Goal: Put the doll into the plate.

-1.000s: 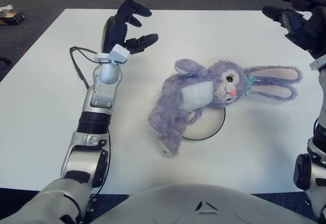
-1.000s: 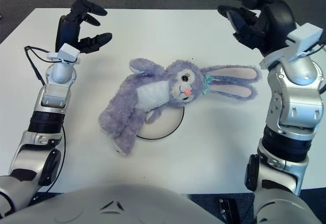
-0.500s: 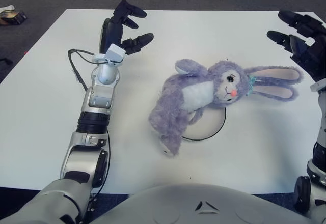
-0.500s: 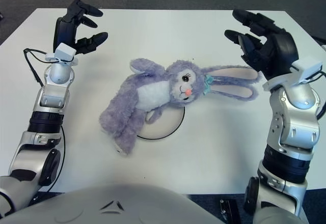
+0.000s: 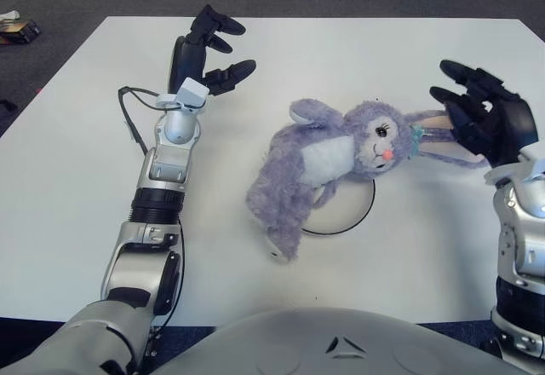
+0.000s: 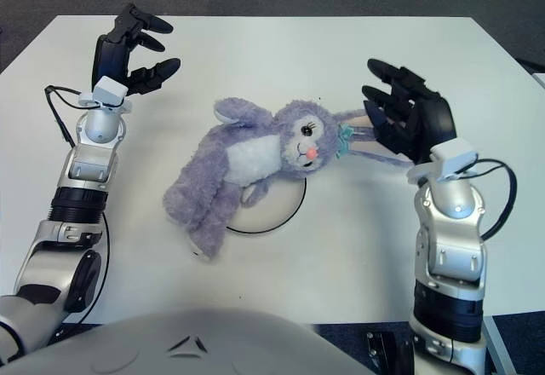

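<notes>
A purple plush bunny doll (image 5: 319,160) lies on its back across a white plate (image 5: 351,216) with a dark rim, covering most of it; its legs trail off the plate to the left. My right hand (image 6: 407,118) hovers over the doll's long ears (image 6: 362,128) with its fingers spread, hiding much of them and holding nothing. Whether it touches the ears I cannot tell. My left hand (image 5: 209,48) is raised over the far left of the table, well away from the doll, fingers relaxed and empty.
The white table (image 5: 77,179) ends in dark carpet on all sides. A black cable (image 5: 128,115) loops beside my left forearm. A small box (image 5: 20,25) lies on the floor at the far left.
My right hand has come down and inward from the far right corner until it is over the doll's ears. The left hand has barely shifted. Doll and plate have stayed put.
</notes>
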`<state>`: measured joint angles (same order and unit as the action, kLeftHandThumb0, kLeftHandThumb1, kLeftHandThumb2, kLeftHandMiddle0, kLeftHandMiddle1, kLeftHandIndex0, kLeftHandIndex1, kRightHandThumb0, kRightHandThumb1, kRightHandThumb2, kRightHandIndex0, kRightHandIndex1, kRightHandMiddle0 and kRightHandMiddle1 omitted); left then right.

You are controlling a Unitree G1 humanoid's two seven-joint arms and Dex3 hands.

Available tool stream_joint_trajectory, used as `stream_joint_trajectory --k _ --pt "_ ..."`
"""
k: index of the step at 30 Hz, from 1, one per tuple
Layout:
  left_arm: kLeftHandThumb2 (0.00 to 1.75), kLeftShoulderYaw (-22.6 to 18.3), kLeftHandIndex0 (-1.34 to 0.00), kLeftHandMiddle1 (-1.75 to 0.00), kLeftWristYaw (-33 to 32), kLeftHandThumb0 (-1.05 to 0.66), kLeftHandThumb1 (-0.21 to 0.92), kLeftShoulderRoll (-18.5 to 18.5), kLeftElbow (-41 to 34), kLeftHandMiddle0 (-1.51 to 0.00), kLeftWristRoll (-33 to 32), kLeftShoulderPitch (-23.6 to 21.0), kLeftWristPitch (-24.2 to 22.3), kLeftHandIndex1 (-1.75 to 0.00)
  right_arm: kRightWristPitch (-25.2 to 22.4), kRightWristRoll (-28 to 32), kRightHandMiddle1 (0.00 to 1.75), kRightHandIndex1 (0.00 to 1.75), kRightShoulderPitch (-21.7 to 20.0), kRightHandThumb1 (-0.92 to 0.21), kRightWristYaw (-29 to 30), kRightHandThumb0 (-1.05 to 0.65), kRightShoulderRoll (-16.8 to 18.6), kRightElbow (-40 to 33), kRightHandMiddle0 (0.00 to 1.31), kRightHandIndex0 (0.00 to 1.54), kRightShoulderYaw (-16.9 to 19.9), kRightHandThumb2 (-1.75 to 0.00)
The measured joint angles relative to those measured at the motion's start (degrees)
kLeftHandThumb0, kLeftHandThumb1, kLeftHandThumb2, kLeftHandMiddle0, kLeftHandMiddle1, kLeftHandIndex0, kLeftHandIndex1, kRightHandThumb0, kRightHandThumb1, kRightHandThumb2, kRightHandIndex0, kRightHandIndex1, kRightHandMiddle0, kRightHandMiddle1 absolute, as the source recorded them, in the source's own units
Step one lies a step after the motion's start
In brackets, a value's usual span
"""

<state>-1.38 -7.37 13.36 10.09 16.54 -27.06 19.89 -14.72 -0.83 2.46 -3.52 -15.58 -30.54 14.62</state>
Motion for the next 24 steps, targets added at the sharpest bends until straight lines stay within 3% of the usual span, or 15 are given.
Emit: stream_joint_trajectory --k 4,14,24 --pt "0.23 0.04 -0.47 -1.46 0.0 -0.01 0.92 -0.1 0.76 -0.52 -0.5 0.44 0.87 -1.23 -2.52 0.6 0.07 0.0 -0.01 -0.92 0.17 -0.45 1.17 0.0 0.57 0.65 -0.16 -0.36" --pt "0.24 0.04 -0.48 -1.46 0.0 -0.01 0.9 -0.21 1.62 -0.53 -0.96 0.75 0.98 -1.21 -1.77 1.38 0.09 0.02 -0.73 -0.92 0.16 -0.46 2.84 9.43 0.6 0.68 -1.44 -0.37" --pt "0.25 0.06 -0.49 -1.46 0.01 -0.01 0.9 -0.31 1.63 -0.53 -1.67 0.8 0.99 -1.22 -2.57 1.34 0.1 0.02 -2.08 -0.92 0.26 -0.47 3.61 13.48 0.6 0.7 -4.16 -0.38"
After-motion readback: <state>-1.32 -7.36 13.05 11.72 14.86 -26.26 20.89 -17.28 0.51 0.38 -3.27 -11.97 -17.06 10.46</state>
